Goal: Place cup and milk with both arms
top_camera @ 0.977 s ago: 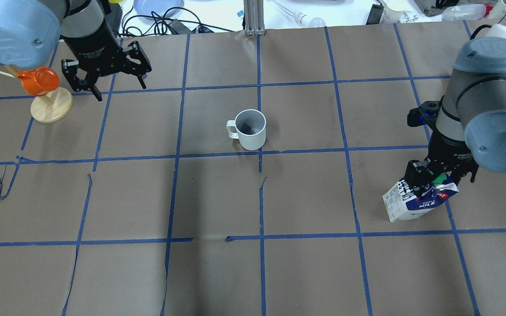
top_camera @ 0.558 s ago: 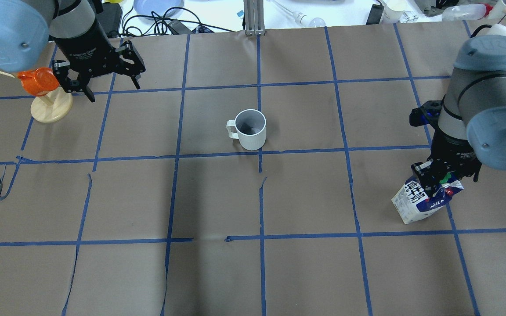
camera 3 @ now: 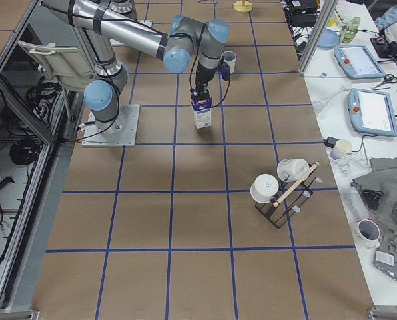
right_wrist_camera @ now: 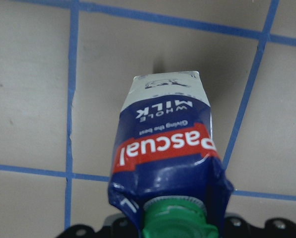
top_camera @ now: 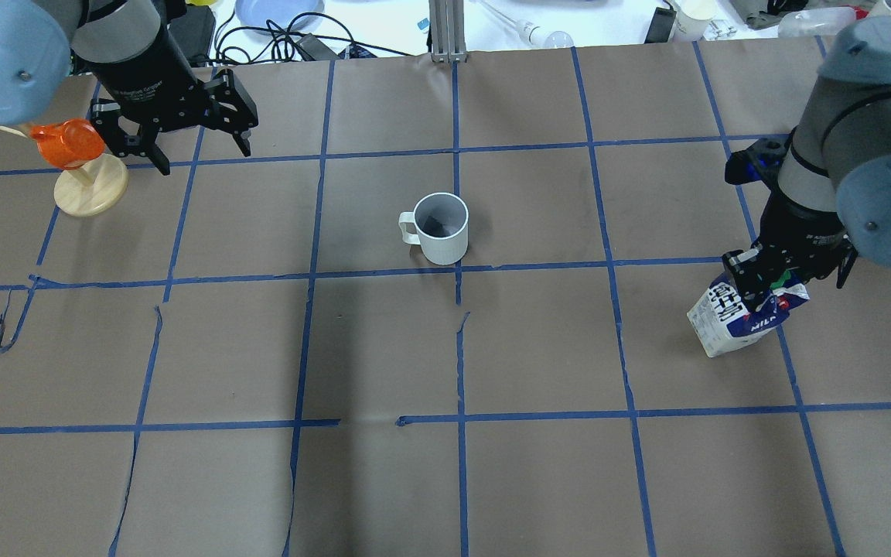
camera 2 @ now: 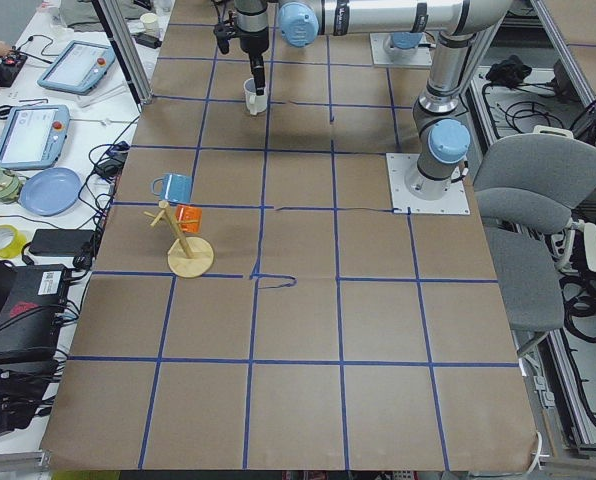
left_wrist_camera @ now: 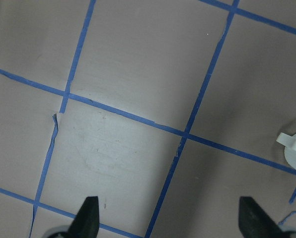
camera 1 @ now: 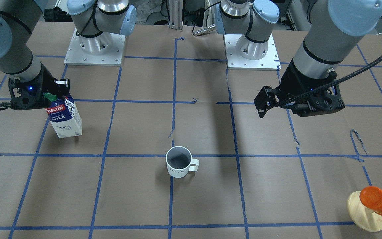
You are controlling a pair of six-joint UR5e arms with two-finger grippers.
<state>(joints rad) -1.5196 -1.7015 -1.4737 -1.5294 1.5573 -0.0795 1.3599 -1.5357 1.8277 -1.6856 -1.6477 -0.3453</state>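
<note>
The cup (top_camera: 440, 227) is a white mug with a grey inside, upright near the table's middle, handle toward the left arm's side; it also shows in the front view (camera 1: 178, 161). The left gripper (top_camera: 203, 155) is open and empty, far from the cup near the orange cup stand. In the left wrist view the open gripper (left_wrist_camera: 170, 218) hangs over bare paper, with the cup's handle (left_wrist_camera: 294, 148) at the right edge. The right gripper (top_camera: 774, 290) is shut on the gable top of the milk (top_camera: 747, 321). The carton (camera 1: 64, 116) hangs tilted, seemingly just above the table (right_wrist_camera: 165, 144).
A round wooden stand (top_camera: 90, 186) with an orange cup (top_camera: 68, 143) is beside the left gripper. A mug rack (camera 3: 285, 190) stands farther along the table past the right arm. Cables and dishes lie beyond the far edge. Blue tape grids the brown paper.
The right gripper has carried the milk toward the far side of the table and slightly outward. The left gripper has shifted a little toward the far left corner, still open.
</note>
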